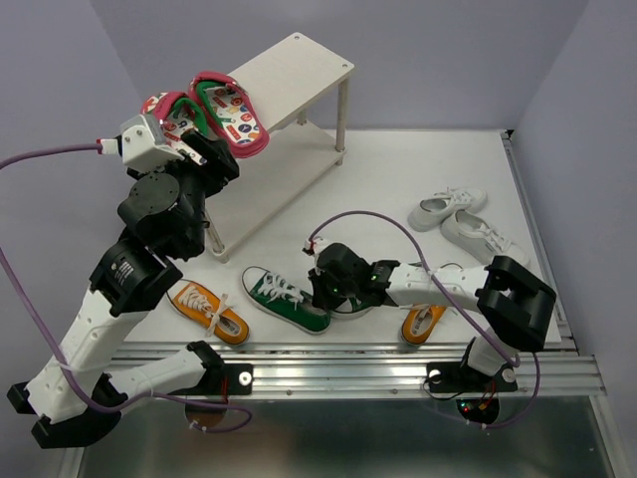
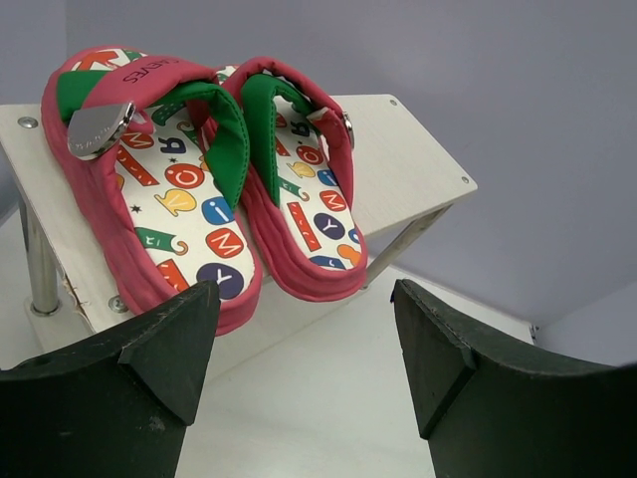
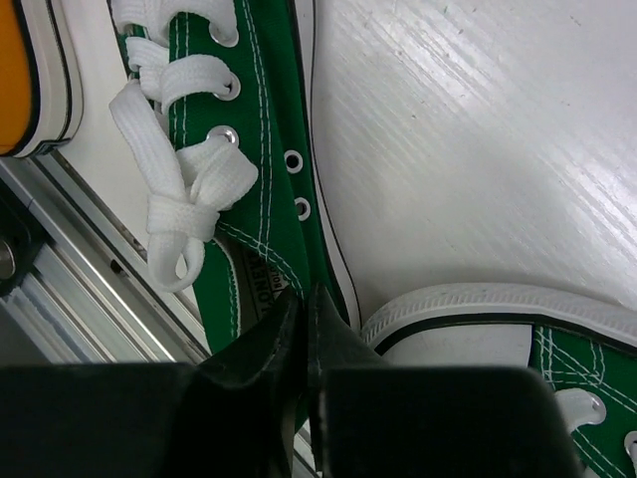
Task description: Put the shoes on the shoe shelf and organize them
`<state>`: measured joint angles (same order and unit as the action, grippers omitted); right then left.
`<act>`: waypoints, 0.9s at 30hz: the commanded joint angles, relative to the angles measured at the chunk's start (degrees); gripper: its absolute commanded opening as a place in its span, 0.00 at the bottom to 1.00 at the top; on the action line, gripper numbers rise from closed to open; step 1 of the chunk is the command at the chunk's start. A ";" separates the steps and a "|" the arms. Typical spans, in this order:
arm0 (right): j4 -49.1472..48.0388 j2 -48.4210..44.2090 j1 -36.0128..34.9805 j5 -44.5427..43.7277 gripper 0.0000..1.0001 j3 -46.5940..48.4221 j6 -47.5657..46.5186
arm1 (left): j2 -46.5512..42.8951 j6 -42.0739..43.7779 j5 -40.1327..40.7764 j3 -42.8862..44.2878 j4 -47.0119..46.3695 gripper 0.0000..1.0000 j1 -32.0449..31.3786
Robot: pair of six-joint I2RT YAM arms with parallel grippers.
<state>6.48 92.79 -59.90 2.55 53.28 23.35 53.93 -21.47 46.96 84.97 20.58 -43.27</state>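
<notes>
Top view: high, behind the near edge of the table [image 1: 398,179], looking down and forward; whole tabletop in frame. Left wrist: close, low angle, facing flip-flops [image 2: 199,199] on shelf [image 2: 418,169] end by the table's left edge. Right wrist: very close, angled down on green sneaker [image 3: 269,129] by the near edge. Top view shares both spots.

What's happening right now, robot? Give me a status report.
Left jaws open, facing pink flip-flops on shoe shelf top. Right jaws shut on green sneaker, at its side. Other green sneaker close beside; orange sneakers, white sneakers on table.
</notes>
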 commanded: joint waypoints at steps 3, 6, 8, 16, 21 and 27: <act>-1.56 -0.33 -0.04 -9.91 0.01 4.37 2.22 | -0.32 0.20 -0.29 -1.56 -5.02 0.81 0.20; -1.38 -1.47 -0.04 -12.65 0.01 4.56 3.10 | 0.38 0.38 -0.46 -0.95 -4.67 0.81 0.20; -1.03 -3.13 -0.04 -14.32 0.01 4.29 3.62 | 0.30 0.47 -0.20 -0.94 -4.49 0.81 0.20; -0.24 -10.61 -0.04 -14.14 0.01 4.56 6.00 | -1.55 0.12 0.76 -2.79 -5.55 0.81 0.20; -0.50 -10.09 0.57 -20.21 0.01 3.50 8.10 | -1.99 -0.15 0.76 -2.53 -5.11 0.81 0.20; -5.86 -8.16 1.10 -16.36 0.01 0.08 13.29 | -2.60 -0.32 0.94 -2.62 -4.49 0.81 0.20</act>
<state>9.37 84.90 -59.24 -13.28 54.06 32.99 52.56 -21.56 46.63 82.30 18.22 -43.27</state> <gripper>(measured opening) 0.044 0.811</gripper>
